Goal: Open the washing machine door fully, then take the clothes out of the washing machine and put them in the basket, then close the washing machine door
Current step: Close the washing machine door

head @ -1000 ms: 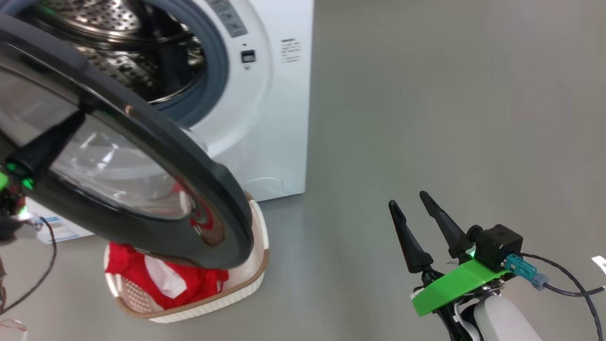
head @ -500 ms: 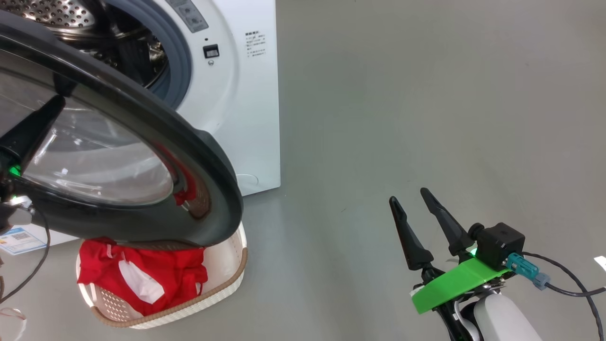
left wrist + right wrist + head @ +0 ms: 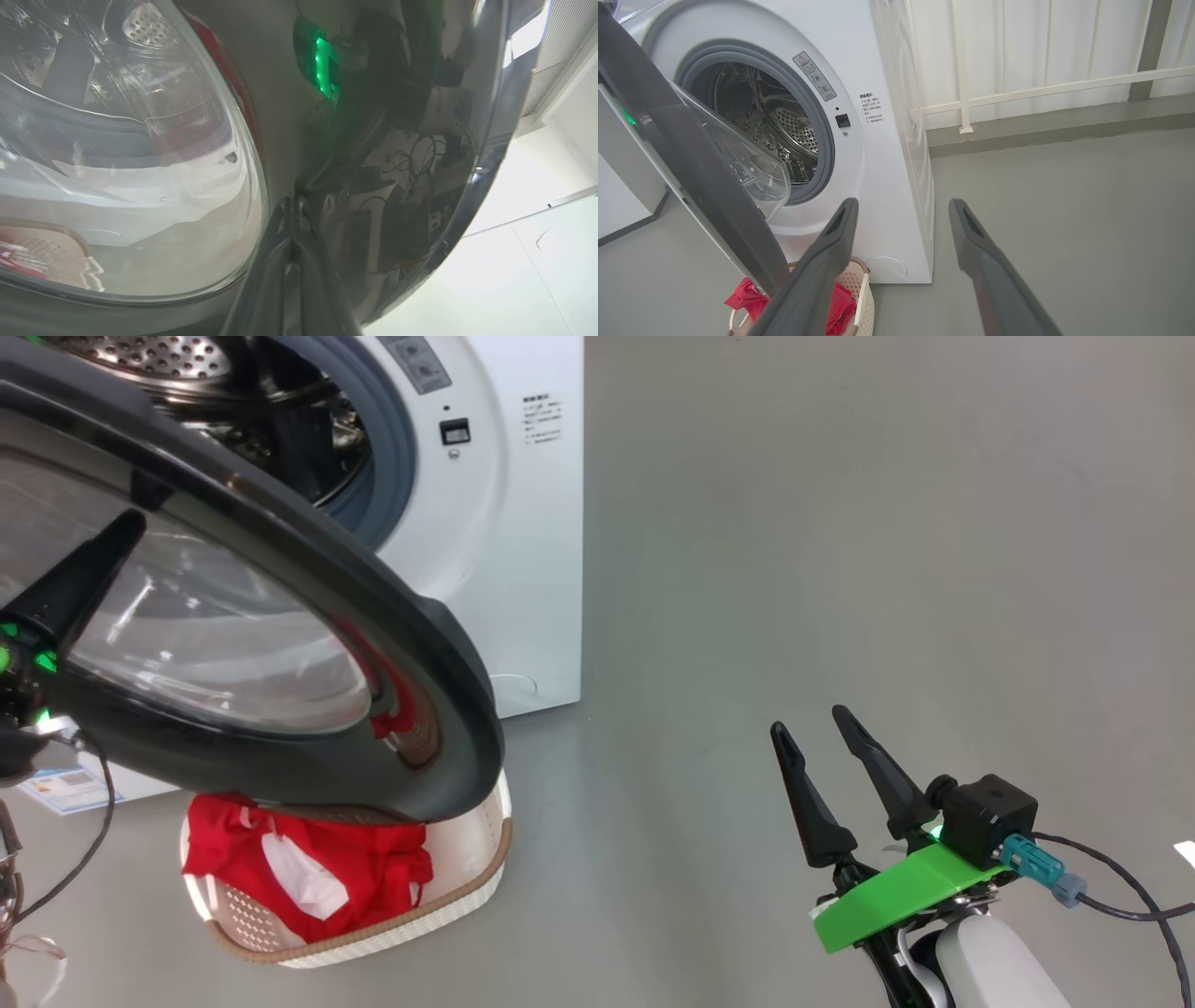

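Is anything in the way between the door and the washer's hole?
Nothing visible. The gap between the door and the washer looks free in the right wrist view; the basket sits low, under the door's edge.

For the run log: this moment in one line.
door: partly open | clothes: in basket | left jaws: shut, on door | right jaws: open, empty

The left hand has its tips against the washing machine door, which swings out in front of the washing machine. Below the door, to that hand's right, the basket sits on the floor with the clothes in it. The right hand is well apart, further right.
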Motion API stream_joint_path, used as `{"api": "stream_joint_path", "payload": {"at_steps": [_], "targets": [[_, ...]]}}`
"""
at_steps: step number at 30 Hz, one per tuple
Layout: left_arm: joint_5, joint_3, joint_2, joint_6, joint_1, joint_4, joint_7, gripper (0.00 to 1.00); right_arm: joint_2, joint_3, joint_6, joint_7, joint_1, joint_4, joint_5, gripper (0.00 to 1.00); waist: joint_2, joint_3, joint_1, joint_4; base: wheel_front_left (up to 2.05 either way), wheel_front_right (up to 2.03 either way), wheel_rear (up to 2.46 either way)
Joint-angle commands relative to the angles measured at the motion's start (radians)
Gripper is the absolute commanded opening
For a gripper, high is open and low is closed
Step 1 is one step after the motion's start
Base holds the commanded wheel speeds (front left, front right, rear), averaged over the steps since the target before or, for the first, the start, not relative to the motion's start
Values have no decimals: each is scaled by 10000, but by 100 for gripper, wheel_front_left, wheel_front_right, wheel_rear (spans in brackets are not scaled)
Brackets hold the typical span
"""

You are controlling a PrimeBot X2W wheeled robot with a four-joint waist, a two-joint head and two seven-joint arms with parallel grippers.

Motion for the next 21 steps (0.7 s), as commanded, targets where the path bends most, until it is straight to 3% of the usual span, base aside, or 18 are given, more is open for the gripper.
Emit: {"api": "stream_joint_path", "payload": {"at_steps": [1,11,12,13,14,15,16,21], "targets": [[34,295,434,-174,-371,-317,34,0,69,198,16,-49,24,-230,-186,100,0,-31,0,123,0,0,0],[476,177,584,-596,43,-545,-215,0,8,150,16,-49,12,-173,-171,100,0,-170,0,560,0,0,0],[495,177,584,-640,109,-578,-238,11,-9,134,16,-49,14,-165,-164,100,0,-194,0,619,0,0,0],[544,178,606,-701,175,-626,-276,37,-24,126,16,-49,16,-163,-160,100,0,-210,0,678,0,0,0],[586,185,626,-757,244,-671,-313,55,-34,121,16,-49,16,-164,-158,100,0,-220,0,728,0,0,0],[611,204,637,-811,315,-717,-352,92,-42,116,16,-49,16,-165,-158,100,0,-231,0,784,0,0,0],[649,232,656,-878,386,-759,-410,100,-46,107,16,-49,24,-169,-161,100,0,-247,0,845,0,0,0],[791,425,698,-1064,872,-929,-702,100,-79,73,16,-49,21,-151,-144,100,0,-312,0,1092,0,0,0]]}}
